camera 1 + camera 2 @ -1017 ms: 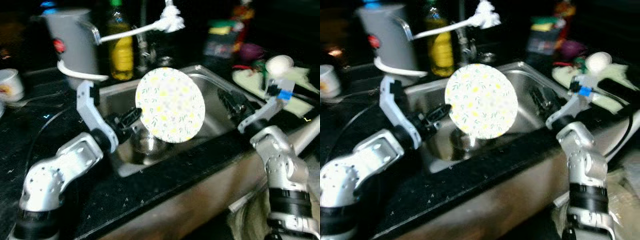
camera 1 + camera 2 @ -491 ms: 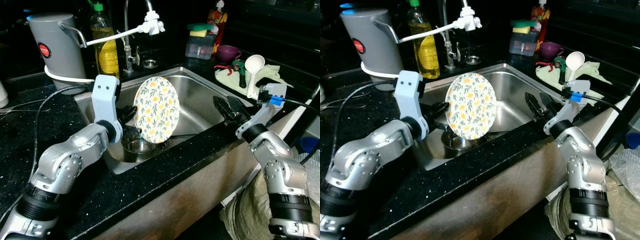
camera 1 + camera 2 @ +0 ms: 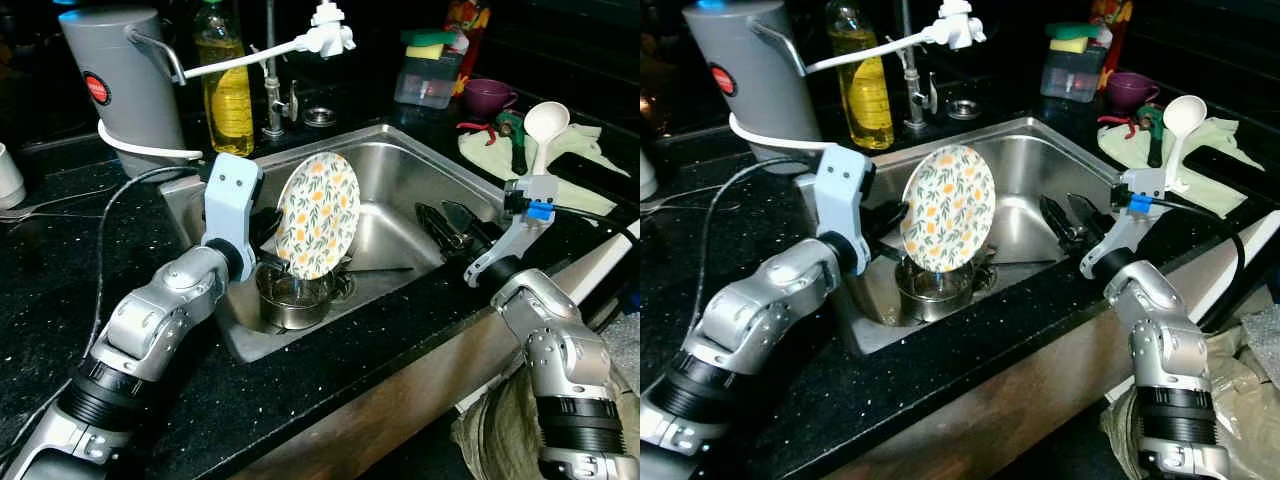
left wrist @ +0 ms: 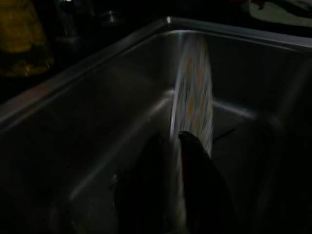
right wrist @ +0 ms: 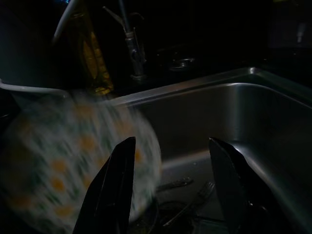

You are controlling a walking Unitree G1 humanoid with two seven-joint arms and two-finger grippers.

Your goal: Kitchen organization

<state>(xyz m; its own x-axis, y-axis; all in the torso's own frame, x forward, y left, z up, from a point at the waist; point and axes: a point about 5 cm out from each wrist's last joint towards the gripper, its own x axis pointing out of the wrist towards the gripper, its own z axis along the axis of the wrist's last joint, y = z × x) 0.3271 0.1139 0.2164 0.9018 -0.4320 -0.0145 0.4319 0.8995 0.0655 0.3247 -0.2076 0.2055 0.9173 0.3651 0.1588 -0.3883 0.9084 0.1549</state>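
The plate (image 3: pixel 317 213) stands on edge over the left part of the sink (image 3: pixel 400 165), above a steel pot (image 3: pixel 293 297) on the sink floor. The left gripper (image 4: pixel 175 141) is closed on the plate's lower left rim, one finger on each face. The plate is up off the bottom and not yet set down anywhere, so I judge the tidying to be at an early or middle stage: one dish lifted, nowhere near put away. Much looks left to sort. The pot and some cutlery (image 5: pixel 187 208) lie in the sink; on the far right counter a ladle (image 3: pixel 545 125) rests on a green cloth (image 3: pixel 500 160) with a purple cup (image 3: pixel 488 97) behind. An oil bottle (image 3: pixel 228 90) and a grey jug (image 3: pixel 122 85) stand at the far left by the tap (image 3: pixel 270 80).

The right gripper (image 5: pixel 170 161) hangs over the sink's near right edge, fingers spread wide and empty, pointing toward the plate.

The eye views give the plate's whole flowered face and the layout of the counter. The left wrist view shows it edge-on and the fingers (image 4: pixel 197 165) pinching the rim, which the eye views half hide behind the wrist. The right wrist view shows the cutlery on the sink floor and the plate blurred.
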